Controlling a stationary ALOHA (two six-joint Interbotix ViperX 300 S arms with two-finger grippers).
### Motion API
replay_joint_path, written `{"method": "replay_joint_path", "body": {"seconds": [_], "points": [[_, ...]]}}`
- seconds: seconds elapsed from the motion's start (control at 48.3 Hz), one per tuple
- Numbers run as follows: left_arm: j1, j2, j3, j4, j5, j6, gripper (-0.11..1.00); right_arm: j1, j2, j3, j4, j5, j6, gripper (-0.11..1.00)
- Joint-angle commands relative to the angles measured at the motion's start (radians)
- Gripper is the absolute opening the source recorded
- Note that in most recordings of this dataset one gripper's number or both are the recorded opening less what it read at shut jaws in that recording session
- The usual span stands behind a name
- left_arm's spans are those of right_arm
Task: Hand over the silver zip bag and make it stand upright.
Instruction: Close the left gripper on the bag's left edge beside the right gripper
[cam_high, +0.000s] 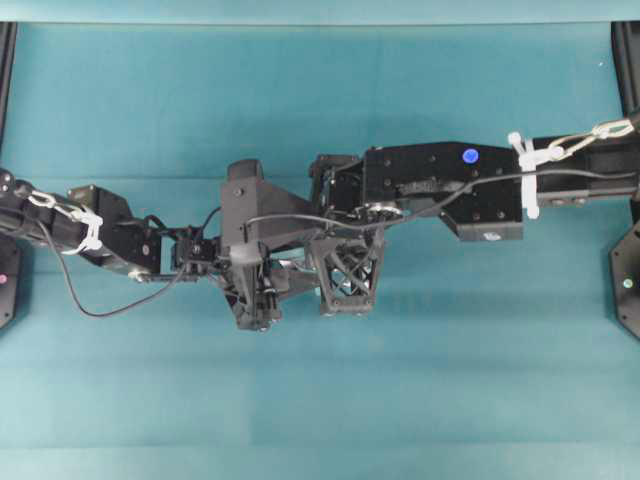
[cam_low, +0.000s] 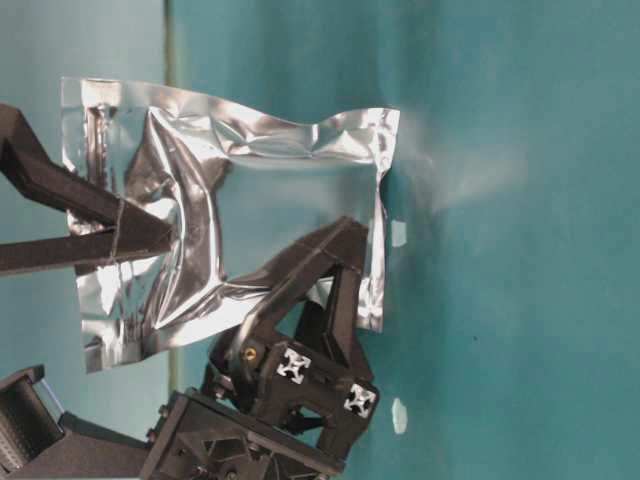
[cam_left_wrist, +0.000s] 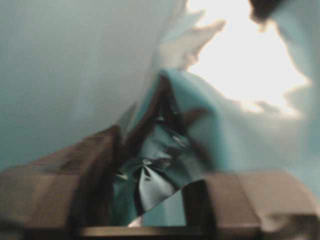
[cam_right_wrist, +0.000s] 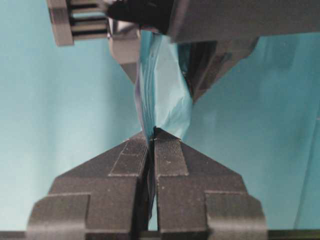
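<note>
The silver zip bag (cam_low: 260, 190) is held on edge, crinkled and shiny, with its zip end uppermost. I cannot tell whether its lower border touches the table. My right gripper (cam_right_wrist: 152, 134) is shut on the bag (cam_right_wrist: 162, 90), which runs deep between the pads. In the table-level view it (cam_low: 150, 238) clamps the bag's upper end. My left gripper (cam_low: 345, 235) reaches in sideways lower down. Its fingers (cam_right_wrist: 125, 52) stand apart on either side of the bag (cam_left_wrist: 150, 175). In the overhead view both grippers, left (cam_high: 262, 310) and right (cam_high: 347, 300), meet mid-table and hide the bag.
Two tiny white scraps (cam_low: 398, 233) (cam_low: 398, 415) lie on the teal table (cam_high: 450, 380) near the bag. A loose cable (cam_high: 90, 305) loops off the left arm. Black frame posts (cam_high: 625, 60) stand at both side edges.
</note>
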Motion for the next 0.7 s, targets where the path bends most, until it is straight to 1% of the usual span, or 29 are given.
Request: {"method": "replay_joint_path", "body": {"seconds": [0.0, 0.373, 0.683], "points": [[0.003, -0.003, -0.009, 0.002, -0.002, 0.008, 0.38, 0.003, -0.012, -0.002, 0.002, -0.003, 0.003, 0.01], [0.003, -0.002, -0.008, 0.002, -0.002, 0.009, 0.37, 0.003, -0.018, 0.018, 0.002, -0.012, 0.023, 0.01], [0.003, -0.003, -0.006, 0.002, -0.002, 0.009, 0.37, 0.005, -0.031, 0.048, 0.003, -0.054, 0.029, 0.01]]}}
